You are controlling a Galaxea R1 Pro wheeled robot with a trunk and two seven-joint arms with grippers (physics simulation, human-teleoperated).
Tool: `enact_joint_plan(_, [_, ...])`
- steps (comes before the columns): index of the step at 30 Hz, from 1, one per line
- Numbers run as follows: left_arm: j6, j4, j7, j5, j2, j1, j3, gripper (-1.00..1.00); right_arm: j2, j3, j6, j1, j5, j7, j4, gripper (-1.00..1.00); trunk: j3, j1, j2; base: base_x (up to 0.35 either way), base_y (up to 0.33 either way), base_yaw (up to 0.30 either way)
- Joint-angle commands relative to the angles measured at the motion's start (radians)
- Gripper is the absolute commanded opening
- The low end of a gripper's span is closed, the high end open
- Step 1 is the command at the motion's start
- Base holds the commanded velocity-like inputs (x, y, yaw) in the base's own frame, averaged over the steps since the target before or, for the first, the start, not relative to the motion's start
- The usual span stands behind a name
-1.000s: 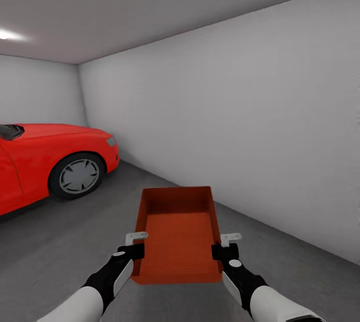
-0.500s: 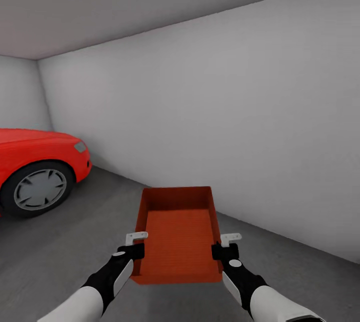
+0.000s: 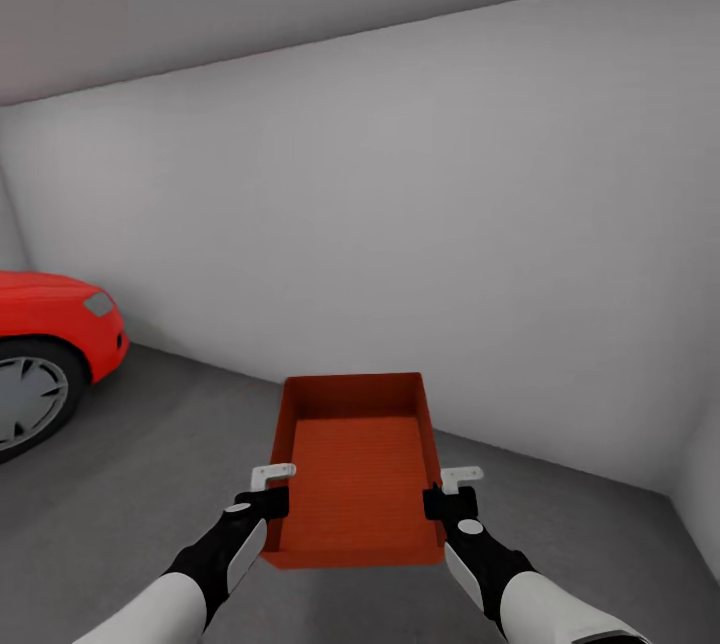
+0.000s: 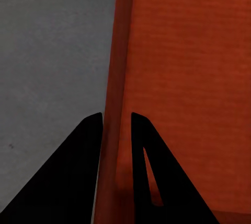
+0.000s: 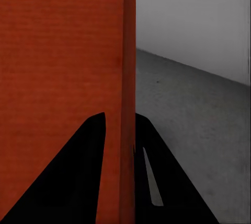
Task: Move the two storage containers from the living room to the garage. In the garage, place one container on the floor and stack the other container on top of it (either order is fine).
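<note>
Head view has both black-and-white arms reaching forward, carrying one orange-red storage container [image 3: 357, 469] between them above the dark concrete floor [image 3: 150, 444]. The left gripper [image 3: 271, 487] is clamped on the container's left long wall, and the right gripper [image 3: 450, 489] is clamped on its right long wall, both near the end closest to the robot. In the left wrist view, the left gripper's [image 4: 116, 130] two dark fingers straddle the container's [image 4: 183, 78] wall, one inside and one outside. The right wrist view shows the same pinch by the right gripper [image 5: 121, 127] on the opposite wall of the container [image 5: 57, 62]. The bin is topless and nothing lies inside it. Beyond the container rises a pale grey wall [image 3: 420, 224]. Far left of the container stands the nose and front wheel of a red car [image 3: 45, 344].
</note>
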Motion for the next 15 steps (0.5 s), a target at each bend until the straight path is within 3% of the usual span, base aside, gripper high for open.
enact_joint_plan(1, [-0.038, -0.005, 0.014, 0.006, 0.000, -0.001, 0.014, -1.00, 0.011, -0.028, 0.000, -0.002, -0.036, -0.002, 0.002, -1.00, -0.002, 0.000, -0.001, 0.000, 0.000, -0.286])
enact_joint_plan(12, [-0.038, -0.006, 0.015, 0.007, -0.001, -0.001, 0.014, -1.00, 0.011, -0.028, 0.000, -0.001, -0.036, -0.002, 0.002, -1.00, -0.002, 0.000, -0.001, 0.002, 0.000, -0.286])
enact_joint_plan(15, [-0.038, -0.006, 0.019, 0.009, -0.001, 0.000, 0.015, -1.00, 0.011, -0.028, 0.000, -0.001, -0.035, -0.002, 0.002, -1.00, -0.002, 0.000, -0.001, 0.140, 0.076, -0.286])
